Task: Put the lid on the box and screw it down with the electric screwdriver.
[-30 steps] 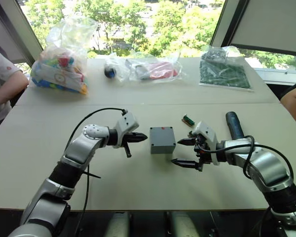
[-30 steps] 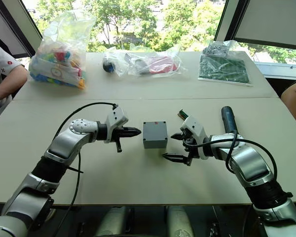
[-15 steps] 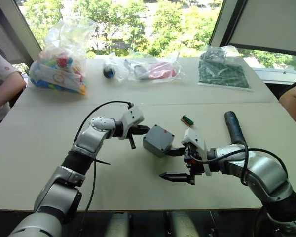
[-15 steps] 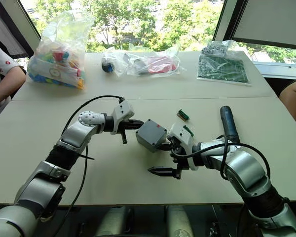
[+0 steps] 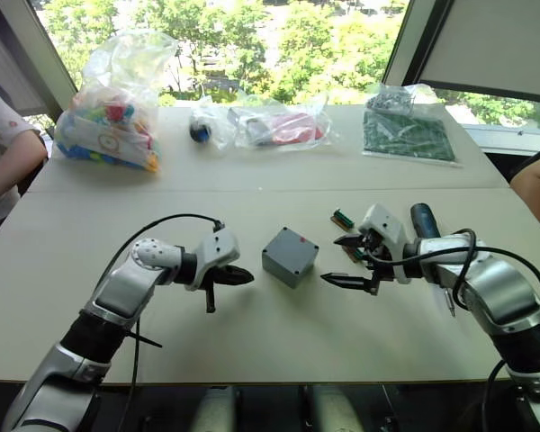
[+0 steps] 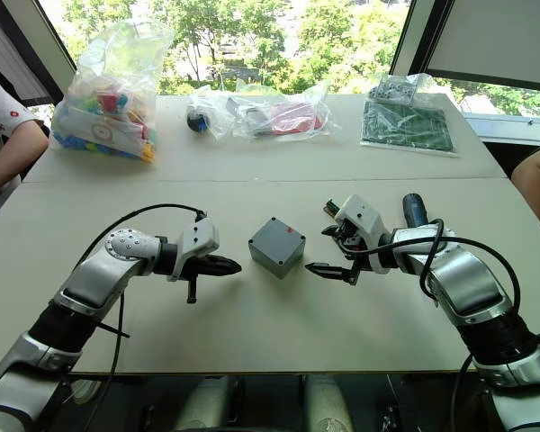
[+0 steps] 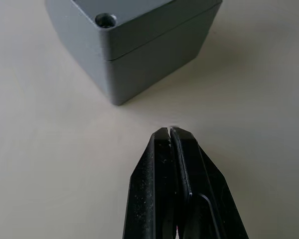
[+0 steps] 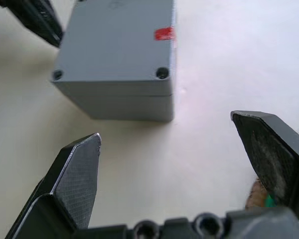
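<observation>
Grey lid (image 5: 292,245) sits on box (image 5: 285,267), left fingers (image 7: 172,164) together, right fingers (image 8: 77,172) apart

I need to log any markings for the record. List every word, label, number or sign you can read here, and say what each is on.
No readable text.
Lid: a small red mark, no letters legible on it.
Bag of colourful toys: a printed pattern, too small to read.
Clear bag with red contents: nothing legible.
Bag of green parts: nothing legible.
</observation>
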